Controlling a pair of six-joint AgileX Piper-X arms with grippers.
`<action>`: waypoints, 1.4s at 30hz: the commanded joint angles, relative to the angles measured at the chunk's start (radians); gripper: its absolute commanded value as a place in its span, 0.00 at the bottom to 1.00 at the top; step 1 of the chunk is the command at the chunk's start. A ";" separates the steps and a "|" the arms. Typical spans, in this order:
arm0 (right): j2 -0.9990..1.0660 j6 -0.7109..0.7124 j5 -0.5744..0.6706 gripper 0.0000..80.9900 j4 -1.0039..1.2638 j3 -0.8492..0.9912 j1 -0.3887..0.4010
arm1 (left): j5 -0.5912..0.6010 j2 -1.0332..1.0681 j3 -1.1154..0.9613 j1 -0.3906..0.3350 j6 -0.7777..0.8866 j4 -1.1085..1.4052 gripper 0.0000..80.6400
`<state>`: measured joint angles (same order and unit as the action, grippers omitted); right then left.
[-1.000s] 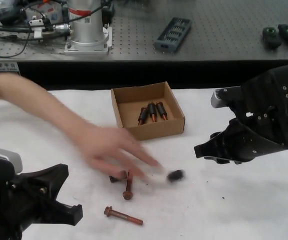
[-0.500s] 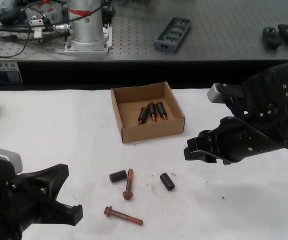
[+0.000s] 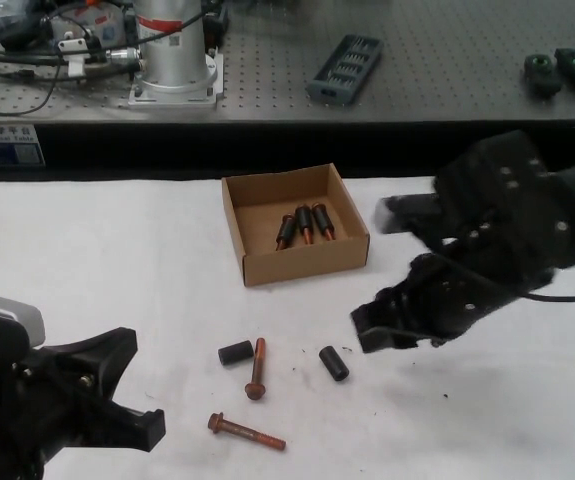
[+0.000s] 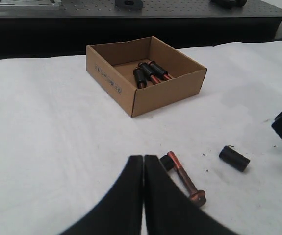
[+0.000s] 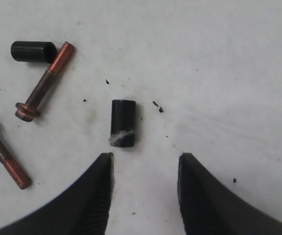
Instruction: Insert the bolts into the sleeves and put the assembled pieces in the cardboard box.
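The cardboard box (image 3: 307,262) holds three assembled pieces (image 3: 304,224) and stands mid-bench on the white cloth. In front of it lie two loose black sleeves (image 3: 235,352) (image 3: 334,362) and two copper bolts (image 3: 257,367) (image 3: 246,431). My right gripper (image 3: 372,330) hangs open just right of the nearer sleeve (image 5: 123,123), which lies ahead of the gap between its fingers (image 5: 104,171). My left gripper (image 4: 143,196) stays low at the front left, shut on nothing. One bolt (image 4: 185,177) lies just beyond its tips, which half hide the other sleeve (image 4: 166,164).
Behind the cloth runs a perforated metal bench with a silver cylinder (image 3: 172,50), a black ridged block (image 3: 345,65) and two dark knobs (image 3: 559,70). Open cloth (image 3: 117,260) spreads left of the box and to the front right.
A person's hand that was over the loose parts has drawn away to the left, leaving a sleeve lying. My right gripper has come left and down toward that sleeve. The left arm kept still.
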<state>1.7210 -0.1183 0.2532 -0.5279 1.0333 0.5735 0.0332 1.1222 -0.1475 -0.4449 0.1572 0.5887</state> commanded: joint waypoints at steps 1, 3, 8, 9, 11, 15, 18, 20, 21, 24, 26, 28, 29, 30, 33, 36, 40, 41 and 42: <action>0.012 0.016 -0.030 0.41 -0.024 0.055 0.023 | 0.002 -0.003 -0.002 0.000 -0.001 0.019 0.01; 0.028 0.016 -0.040 0.41 -0.058 0.092 0.034 | 0.002 -0.003 -0.002 0.000 -0.001 0.019 0.01; 0.099 0.031 -0.080 0.41 -0.199 0.204 0.046 | 0.002 -0.003 -0.002 0.000 -0.001 0.019 0.01; 0.110 0.038 -0.092 0.41 -0.220 0.218 0.047 | 0.002 -0.003 -0.002 0.000 -0.001 0.019 0.01; 0.131 0.046 -0.095 0.41 -0.247 0.243 0.052 | 0.002 -0.003 -0.002 0.000 -0.001 0.019 0.01; 0.150 0.051 -0.113 0.41 -0.254 0.252 0.061 | 0.002 -0.003 -0.002 0.000 -0.001 0.019 0.01; 0.161 0.051 -0.113 0.41 -0.256 0.252 0.069 | 0.002 -0.003 -0.002 0.000 -0.001 0.019 0.01; 0.175 0.051 -0.108 0.41 -0.266 0.256 0.075 | 0.002 -0.003 -0.002 0.000 -0.001 0.019 0.01; 0.184 0.051 -0.109 0.41 -0.273 0.261 0.077 | 0.002 -0.003 -0.002 0.000 -0.001 0.019 0.01; 0.214 0.066 -0.109 0.41 -0.292 0.282 0.085 | 0.002 -0.003 -0.002 0.000 -0.001 0.019 0.01; 0.231 0.075 -0.109 0.41 -0.299 0.291 0.090 | 0.002 -0.003 -0.002 0.000 -0.001 0.019 0.01; 0.240 0.077 -0.109 0.41 -0.298 0.297 0.096 | 0.002 -0.003 -0.002 0.000 -0.001 0.019 0.01; 0.242 0.078 -0.109 0.41 -0.298 0.300 0.098 | -0.005 -0.003 -0.002 0.000 -0.002 0.018 0.01; 0.244 0.081 -0.109 0.41 -0.298 0.300 0.102 | -0.020 -0.003 -0.002 0.000 -0.006 0.018 0.01; 0.244 0.082 -0.106 0.41 -0.289 0.300 0.109 | -0.141 -0.003 -0.002 0.000 -0.007 0.007 0.01; 0.244 0.082 -0.106 0.41 -0.276 0.300 0.113 | -0.210 -0.003 -0.002 0.000 -0.007 -0.008 0.01; 0.247 0.082 -0.106 0.41 -0.261 0.300 0.115 | -0.243 -0.003 -0.002 0.000 -0.007 -0.007 0.01; 0.250 0.082 -0.106 0.41 -0.258 0.300 0.115 | -0.253 -0.003 -0.002 0.000 -0.007 -0.007 0.01; 0.252 0.089 -0.106 0.41 -0.257 0.300 0.115 | -0.256 -0.003 -0.002 0.000 -0.007 -0.010 0.01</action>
<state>1.9683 -0.0450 0.1372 -0.7956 1.3191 0.6869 -0.1669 1.1222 -0.1475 -0.4449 0.1572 0.5791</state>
